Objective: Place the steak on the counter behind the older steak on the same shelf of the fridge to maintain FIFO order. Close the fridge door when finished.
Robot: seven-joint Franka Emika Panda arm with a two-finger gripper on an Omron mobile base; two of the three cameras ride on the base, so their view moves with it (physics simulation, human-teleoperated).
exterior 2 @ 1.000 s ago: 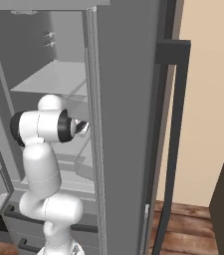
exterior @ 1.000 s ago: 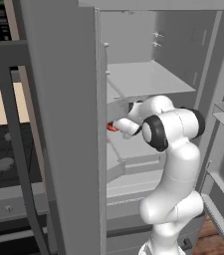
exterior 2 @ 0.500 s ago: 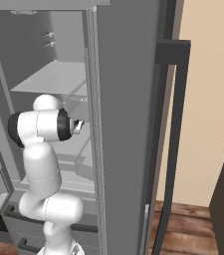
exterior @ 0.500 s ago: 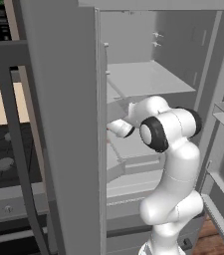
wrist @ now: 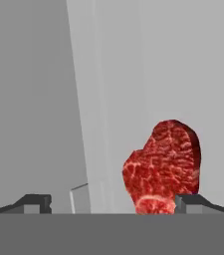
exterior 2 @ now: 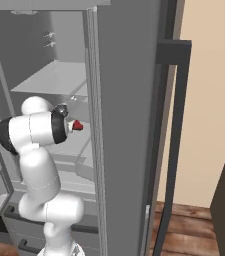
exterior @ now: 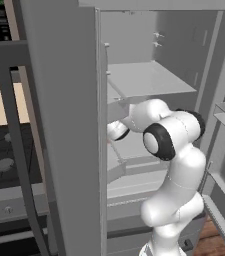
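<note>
no readable text, labels, numbers anywhere

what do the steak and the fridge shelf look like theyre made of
Steak: raw meat, bright red with paler marbled veins, slightly glossy. Shelf: looks like smooth matte plastic, flat pale grey without grain or shine; the rendering leaves the exact material open.

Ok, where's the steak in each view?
Left base view: can't make it out; the arm reaches in behind the door edge, left of centre.
Right base view: steak, a small red spot left of centre at the arm's tip.
Hand view: lower right, big and red.
Shared landmark: the flat shelf plate just above the arm in both base views.
</note>
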